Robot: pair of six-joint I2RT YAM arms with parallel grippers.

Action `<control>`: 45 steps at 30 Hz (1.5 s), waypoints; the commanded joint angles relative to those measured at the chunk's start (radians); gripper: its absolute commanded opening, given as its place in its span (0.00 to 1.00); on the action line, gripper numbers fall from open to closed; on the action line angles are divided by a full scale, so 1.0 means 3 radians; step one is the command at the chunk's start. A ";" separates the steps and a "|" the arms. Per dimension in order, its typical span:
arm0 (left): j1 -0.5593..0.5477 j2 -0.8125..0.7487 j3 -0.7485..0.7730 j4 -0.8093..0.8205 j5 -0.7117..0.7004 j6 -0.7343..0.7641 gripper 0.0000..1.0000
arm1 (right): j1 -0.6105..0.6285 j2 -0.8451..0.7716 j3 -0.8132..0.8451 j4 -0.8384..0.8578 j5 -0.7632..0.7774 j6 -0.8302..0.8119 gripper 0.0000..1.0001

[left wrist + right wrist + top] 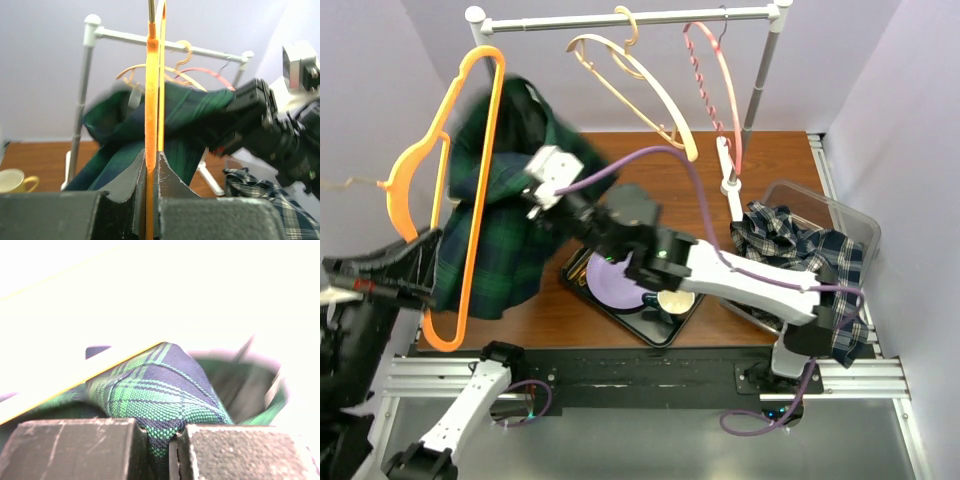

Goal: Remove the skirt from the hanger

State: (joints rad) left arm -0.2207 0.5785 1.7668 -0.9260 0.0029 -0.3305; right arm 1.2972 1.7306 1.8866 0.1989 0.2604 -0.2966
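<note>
In the top view, the left gripper (pixel 420 265) lies at the left frame edge, partly cut off, and its jaw state cannot be read there. The left wrist view settles it: the fingers are clenched on a bar of the orange plastic hanger (pixel 151 100). The dark green-and-navy tartan skirt (pixel 505 225) hangs from the right gripper behind that hanger, left of the black tray (pixel 582 292), and its upper edge is blurred. The right gripper (pixel 535 195) is partly buried in fabric. The right wrist view shows it clamped on a skirt fold, with the background washed out white.
</note>
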 commanded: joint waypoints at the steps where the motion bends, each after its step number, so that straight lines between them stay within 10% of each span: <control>1: -0.0006 -0.0287 -0.0259 0.0535 0.0400 -0.0018 0.00 | -0.0034 -0.0220 0.0215 0.0002 0.0053 -0.0530 0.00; 10: -0.0006 0.0014 0.0180 0.0035 -0.0142 0.0176 0.00 | -0.0034 -0.0659 0.1141 -0.0612 -0.0428 -0.0551 0.00; 24: -0.0006 0.0750 0.0252 -0.0002 -0.0061 0.0550 0.00 | -0.0029 -0.1968 0.0630 -0.0653 0.0160 -0.0770 0.00; 45: -0.0006 0.2397 0.0701 0.0535 0.0031 0.0815 0.00 | -0.0029 -0.2542 0.0201 -0.0612 0.0410 -0.1041 0.00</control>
State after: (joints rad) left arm -0.2211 1.2690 1.9141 -0.8871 -0.0067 -0.1310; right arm 1.2881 1.0073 1.9743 -0.0540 0.3813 -0.5880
